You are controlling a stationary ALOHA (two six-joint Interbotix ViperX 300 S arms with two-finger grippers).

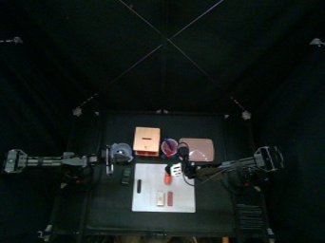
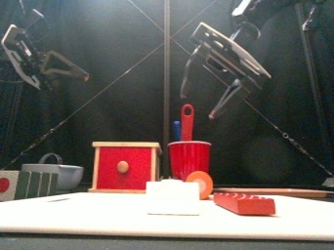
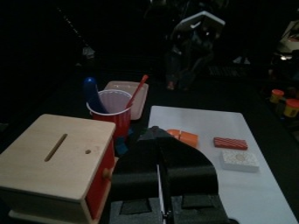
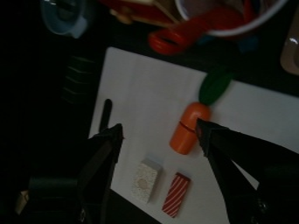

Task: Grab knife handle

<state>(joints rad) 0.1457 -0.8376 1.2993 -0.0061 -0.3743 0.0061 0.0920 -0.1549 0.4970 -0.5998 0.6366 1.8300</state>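
The handle slot lies along the left edge of the white cutting board (image 1: 165,186); the slot shows as a dark slim bar in the right wrist view (image 4: 105,115). My right gripper (image 1: 181,169) hangs open above the board's middle (image 2: 209,93). Through its spread jaws (image 4: 163,162) I see a toy carrot (image 4: 187,128), with the slot off to one side. My left gripper (image 1: 122,165) hangs closed to the left of the board, empty. The slot is hidden in the left wrist view.
A wooden box (image 1: 148,140), a red cup (image 1: 170,147) holding a red spatula (image 2: 187,122) and a grey bowl (image 1: 121,152) stand behind the board. A white block (image 4: 146,175) and a red block (image 4: 176,194) lie on the board near the carrot.
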